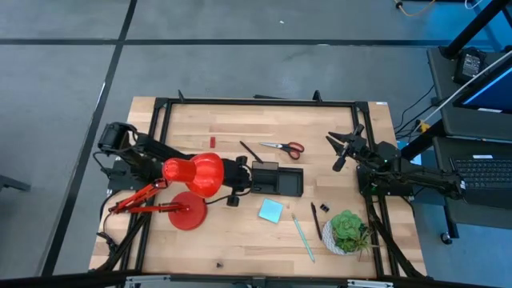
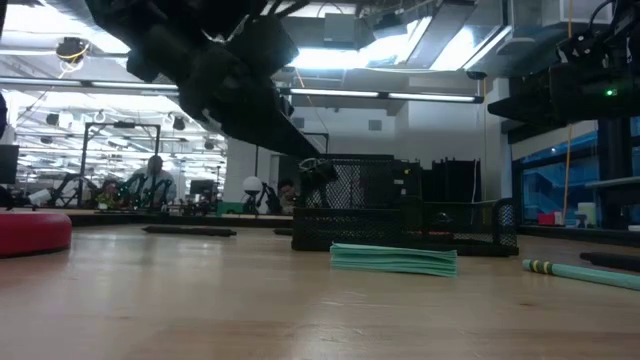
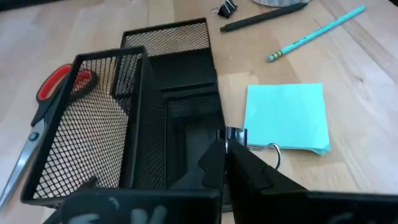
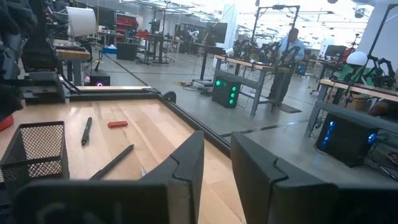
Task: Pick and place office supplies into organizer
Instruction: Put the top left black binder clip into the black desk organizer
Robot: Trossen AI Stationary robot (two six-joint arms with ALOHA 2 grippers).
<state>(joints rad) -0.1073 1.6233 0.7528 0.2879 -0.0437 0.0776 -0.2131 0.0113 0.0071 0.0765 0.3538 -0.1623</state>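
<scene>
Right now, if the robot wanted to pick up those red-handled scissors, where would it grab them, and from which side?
Probably from straight above, pinching the narrow metal blades just ahead of the handles. The scissors lie flat on the table, closed, so only the top is reachable. The open right gripper hovers close by; the left gripper is at the organizer.

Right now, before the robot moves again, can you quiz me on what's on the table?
1. True or false: the scissors lie on the table, outside the black tray.
2. Pick one: the right pincer is A) open, B) shut on a pen, C) shut on the scissors.
3. Fill the gap: the pencil lies between the note pad and the ____.

Key: 1 true. 2 A. 3 plant.
</scene>
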